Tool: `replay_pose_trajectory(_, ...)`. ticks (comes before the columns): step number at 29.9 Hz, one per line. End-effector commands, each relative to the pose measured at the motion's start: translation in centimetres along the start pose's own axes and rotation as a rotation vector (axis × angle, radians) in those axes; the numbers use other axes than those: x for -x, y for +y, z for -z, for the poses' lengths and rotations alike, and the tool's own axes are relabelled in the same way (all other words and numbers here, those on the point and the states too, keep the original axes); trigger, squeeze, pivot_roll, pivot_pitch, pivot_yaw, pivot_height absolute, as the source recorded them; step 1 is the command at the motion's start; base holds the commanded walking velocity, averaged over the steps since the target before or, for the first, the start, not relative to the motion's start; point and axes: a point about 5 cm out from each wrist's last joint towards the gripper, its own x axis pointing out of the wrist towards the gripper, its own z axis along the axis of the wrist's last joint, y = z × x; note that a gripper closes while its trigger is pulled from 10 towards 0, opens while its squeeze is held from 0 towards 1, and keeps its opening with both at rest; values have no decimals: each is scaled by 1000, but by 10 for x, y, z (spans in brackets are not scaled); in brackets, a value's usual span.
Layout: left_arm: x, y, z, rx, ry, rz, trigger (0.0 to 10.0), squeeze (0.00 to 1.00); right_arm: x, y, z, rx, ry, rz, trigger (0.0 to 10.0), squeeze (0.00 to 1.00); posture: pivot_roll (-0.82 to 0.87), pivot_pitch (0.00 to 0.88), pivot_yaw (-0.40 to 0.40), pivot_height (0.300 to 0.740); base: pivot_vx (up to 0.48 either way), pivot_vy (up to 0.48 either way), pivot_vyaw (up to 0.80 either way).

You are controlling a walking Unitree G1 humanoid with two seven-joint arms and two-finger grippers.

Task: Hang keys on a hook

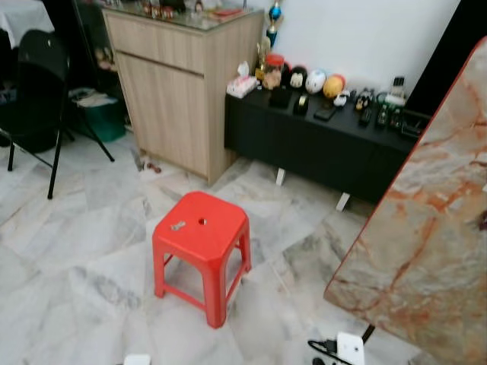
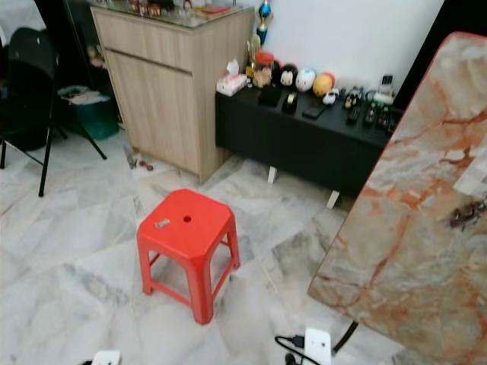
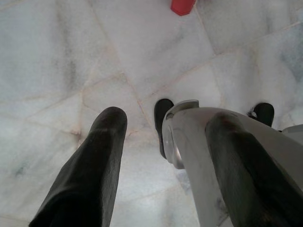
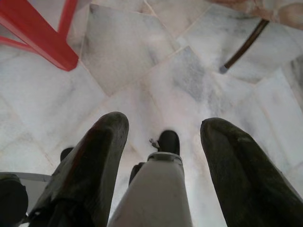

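The task has hardly begun: the keys (image 1: pixel 178 225) lie on top of the red stool (image 1: pixel 202 251), beside its centre hole, and no hook can be made out. Both arms hang idle over the marble floor (image 1: pixel 68 258); the left gripper (image 3: pixel 165 165) and the right gripper (image 4: pixel 163 161) have their fingers apart and hold nothing. A marble bench (image 1: pixel 434 228) stands just right of the stool, and the white box (image 1: pixel 348 348) with cable is part of the robot's own right arm.

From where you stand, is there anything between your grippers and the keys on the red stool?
Nothing visible. The keys lie alone on the red stool; bare floor lies before it. Both grippers hang open: left gripper, right gripper.
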Motion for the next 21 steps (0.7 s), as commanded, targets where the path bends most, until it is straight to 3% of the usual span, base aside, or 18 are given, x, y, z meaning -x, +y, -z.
replay_pose_trajectory(1, 0, -1, 3, 3, 15, 0, 10000, 0, -1, 0, -4, -4, -14, 4, 10000, 0, 65, 0, -77, 740, 0, 292, 0)
replay_pose_trajectory(21, -1, -6, 2, -3, 14, 11, 10000, 0, 0, -1, -4, 9, -21, 17, 10000, 0, 72, 0, -77, 740, 0, 410, 0)
